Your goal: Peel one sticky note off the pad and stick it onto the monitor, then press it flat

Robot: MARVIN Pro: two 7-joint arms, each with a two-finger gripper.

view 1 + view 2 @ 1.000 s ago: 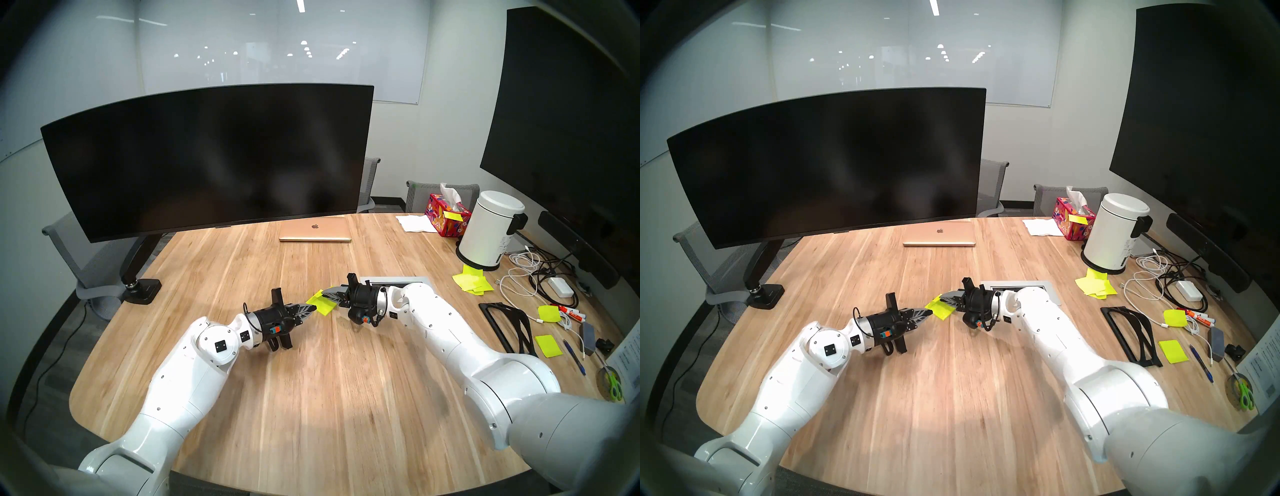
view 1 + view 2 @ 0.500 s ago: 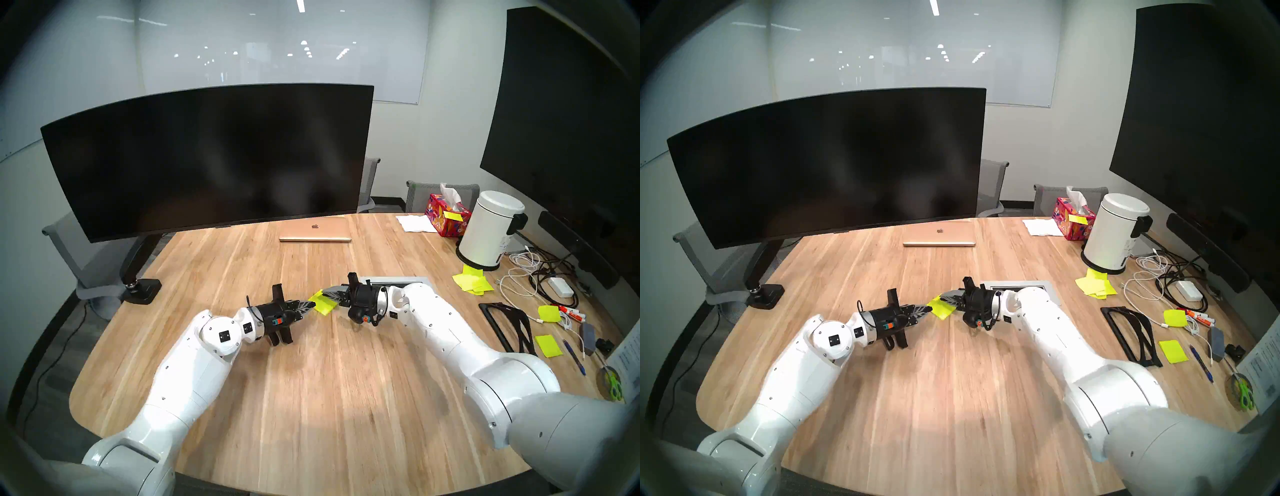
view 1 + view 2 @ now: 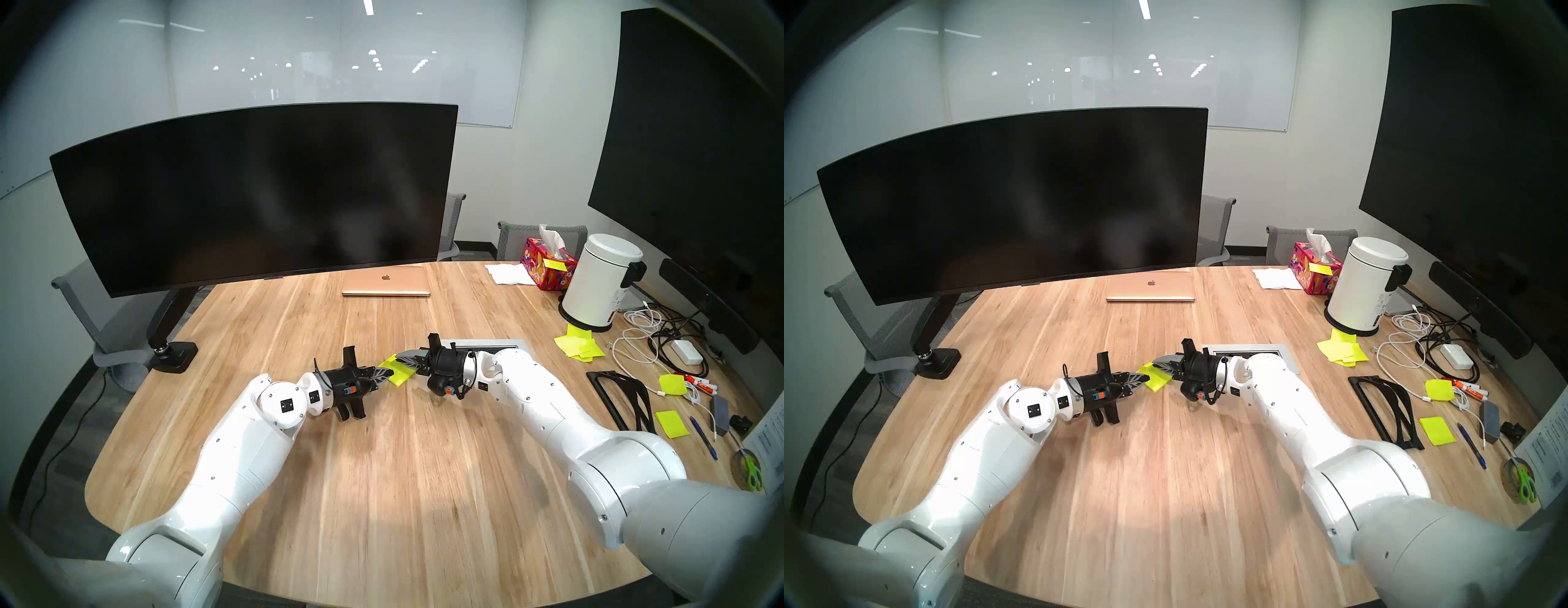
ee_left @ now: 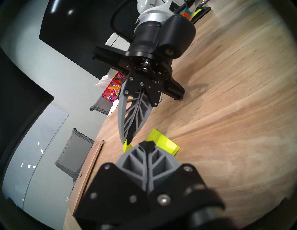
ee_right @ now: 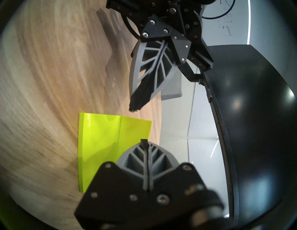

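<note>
A: Pale wooden table top (image 3: 382,488) looked smooth, streaky grain, slight sheen. Neon yellow-green paper pad (image 5: 99,144) looked glossy under the light.

B: Grey ribbed plastic fingers (image 5: 151,72) were matt; wide curved black monitor (image 3: 254,191) screen faintly reflective.

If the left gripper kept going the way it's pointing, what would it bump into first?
Probably the pad: the shut left gripper already points at its near edge. Beyond it waits the right gripper, though depth is hard to judge.
</note>
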